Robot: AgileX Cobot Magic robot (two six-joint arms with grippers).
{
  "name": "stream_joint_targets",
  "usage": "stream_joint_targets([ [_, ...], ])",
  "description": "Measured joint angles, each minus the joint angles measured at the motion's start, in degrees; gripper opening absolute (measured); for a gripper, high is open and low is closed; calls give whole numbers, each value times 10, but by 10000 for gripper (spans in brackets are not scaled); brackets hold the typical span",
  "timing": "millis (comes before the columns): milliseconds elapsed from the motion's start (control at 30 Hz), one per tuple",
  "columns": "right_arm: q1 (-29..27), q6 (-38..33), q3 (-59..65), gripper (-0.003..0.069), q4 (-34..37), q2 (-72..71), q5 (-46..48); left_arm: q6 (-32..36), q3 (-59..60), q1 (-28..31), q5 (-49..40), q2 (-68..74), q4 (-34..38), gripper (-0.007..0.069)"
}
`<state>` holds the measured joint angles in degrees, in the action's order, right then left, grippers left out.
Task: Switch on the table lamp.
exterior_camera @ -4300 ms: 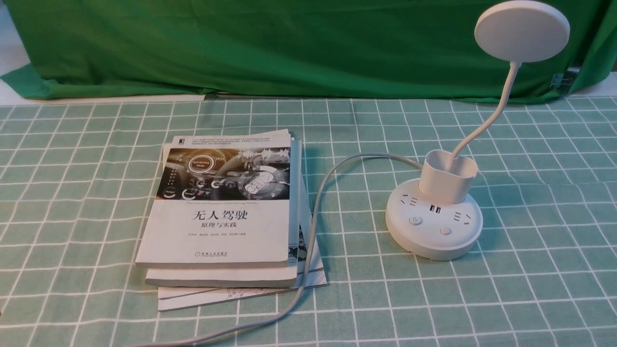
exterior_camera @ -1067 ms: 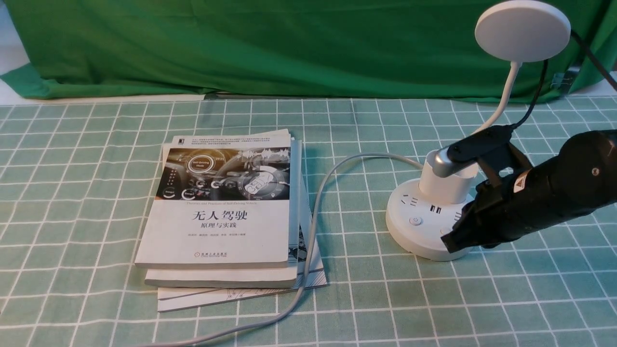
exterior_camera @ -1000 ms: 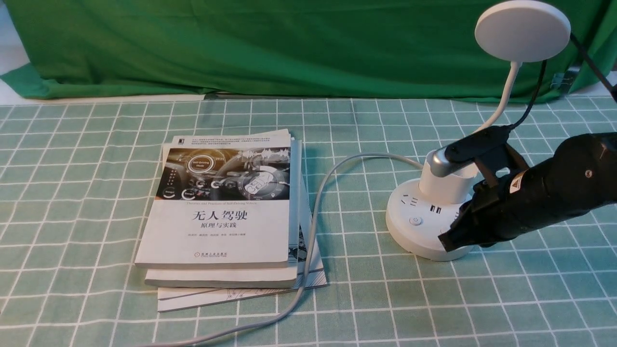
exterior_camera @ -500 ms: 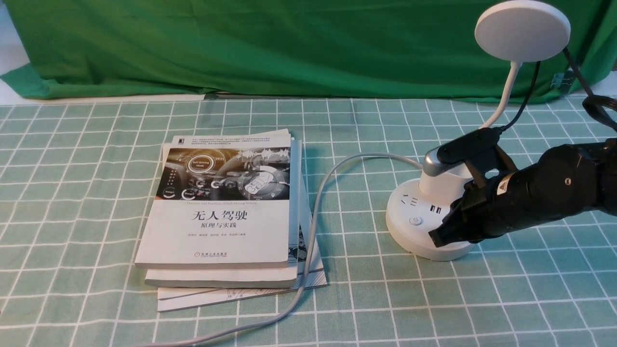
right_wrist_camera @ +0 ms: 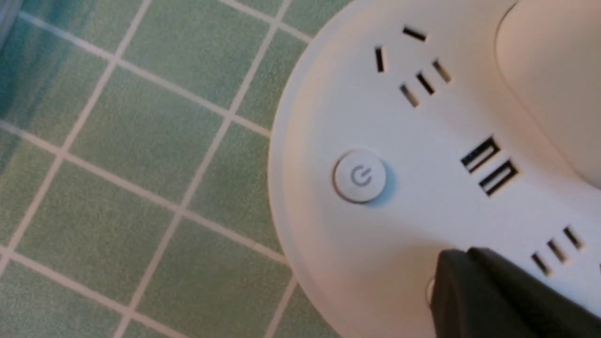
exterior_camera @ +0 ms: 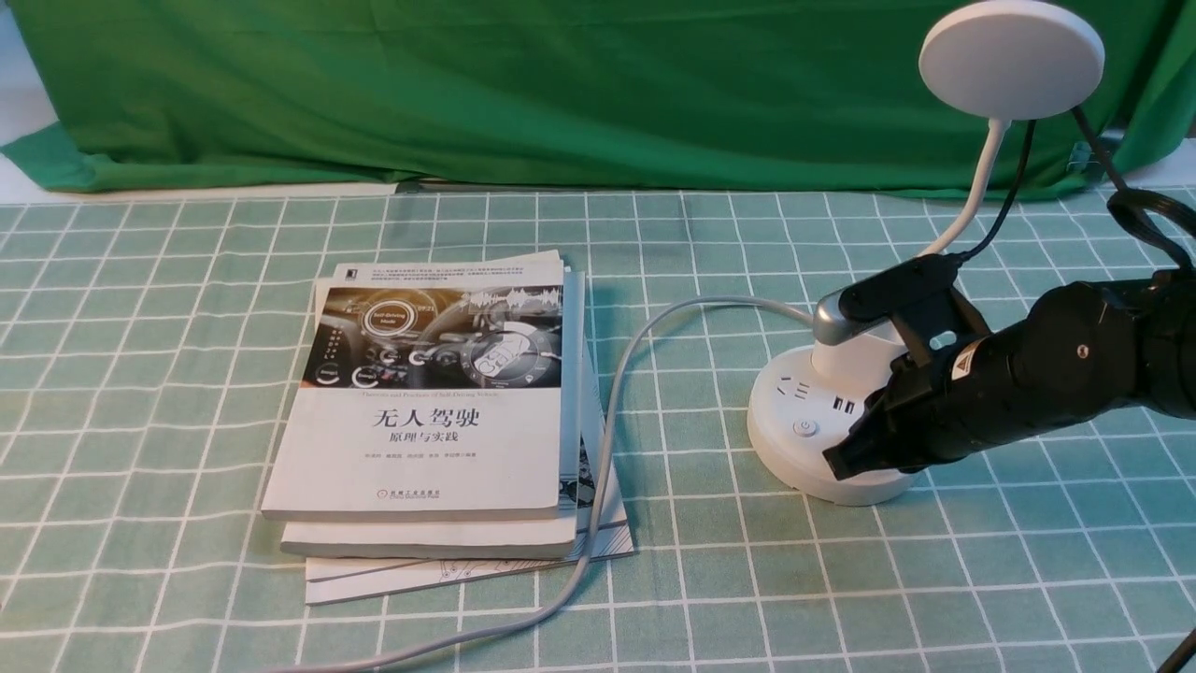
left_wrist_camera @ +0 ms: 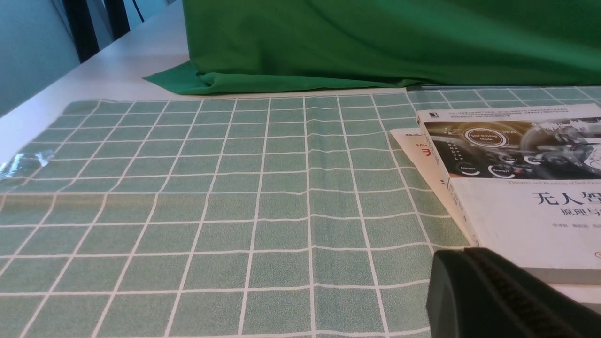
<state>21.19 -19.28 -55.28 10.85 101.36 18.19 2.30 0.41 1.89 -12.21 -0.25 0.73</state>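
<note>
The right fingers (right_wrist_camera: 462, 256) are held closed and empty over the lamp's base (right_wrist_camera: 319, 225), probably for pressing a button; the left fingers (left_wrist_camera: 458, 256) are closed too.

Lamp (exterior_camera: 1012, 62) of smooth, matt, plastic-looking white. Cord (exterior_camera: 611, 411) smooth, rubbery-looking grey. Backdrop (exterior_camera: 598, 89) soft green cloth, matt, creased. Tablecloth (exterior_camera: 691, 598) matt, fabric-like, lightly wrinkled. Books (exterior_camera: 425, 449) paper, top cover smooth. Right gripper (exterior_camera: 832, 458) black, matt-looking.
</note>
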Motion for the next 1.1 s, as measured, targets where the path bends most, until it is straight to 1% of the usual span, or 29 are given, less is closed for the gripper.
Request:
stream_joint_targets([
  [267,0,2,-7,30,0,4,14,0,0,0,0,0,0,21],
  [400,0,19,3,30,0,-27,30,0,0,0,0,0,0,21],
  [467,0,30,10,30,-1,-81,45,0,0,0,0,0,0,21],
  [500,0,32,10,30,-1,-86,45,0,0,0,0,0,0,21],
  [567,0,42,19,30,-2,-175,33,0,0,0,0,0,0,21],
  [700,0,48,55,31,-2,-272,22,0,0,0,0,0,0,21],
  [767,0,56,111,34,-2,-355,4,0,0,0,0,0,0,21],
  [800,0,57,116,34,-2,-361,1,0,0,0,0,0,0,21],
  [900,0,75,187,40,-2,-477,-25,0,0,0,0,0,0,21],
  [1100,-1,108,257,55,-2,-647,-34,0,0,0,0,0,0,21],
])
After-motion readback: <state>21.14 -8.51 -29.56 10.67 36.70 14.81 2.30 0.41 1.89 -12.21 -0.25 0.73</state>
